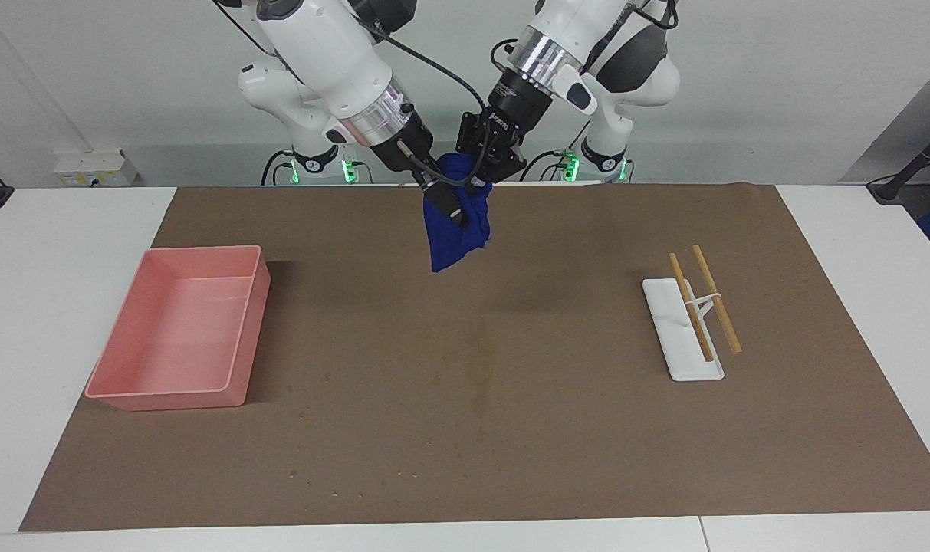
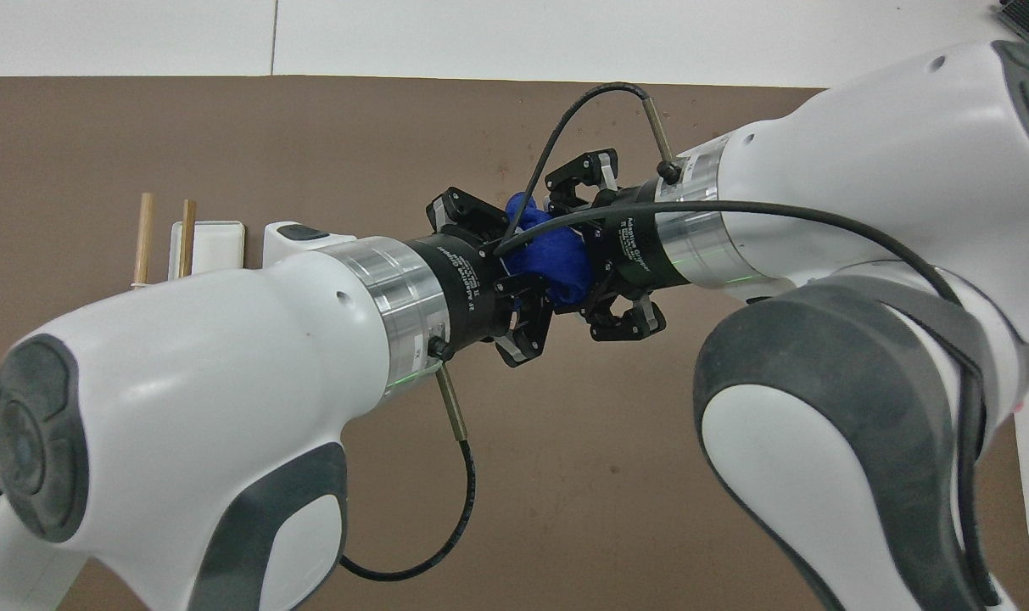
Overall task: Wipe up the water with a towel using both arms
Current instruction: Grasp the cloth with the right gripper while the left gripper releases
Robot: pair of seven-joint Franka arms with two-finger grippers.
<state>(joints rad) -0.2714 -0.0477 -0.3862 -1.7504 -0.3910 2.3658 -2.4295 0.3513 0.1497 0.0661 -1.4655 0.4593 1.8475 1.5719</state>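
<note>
While only the left tool (image 1: pixel 486 170) clamps one towel (image 1: pixel 457 230), one water stain (image 1: pixel 480 360) lies below.

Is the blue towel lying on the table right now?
No, the towel hangs above the brown mat, held up by the left gripper.

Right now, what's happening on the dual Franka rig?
Both arms meet in the air over the brown mat, at the robots' end of the table. The blue towel hangs bunched between the left end effector and the right end effector, and only the left one grips it. The water streak lies on the mat below, farther from the robots, not yet wiped. The pink bin and the white tray with sticks sit untouched.
</note>
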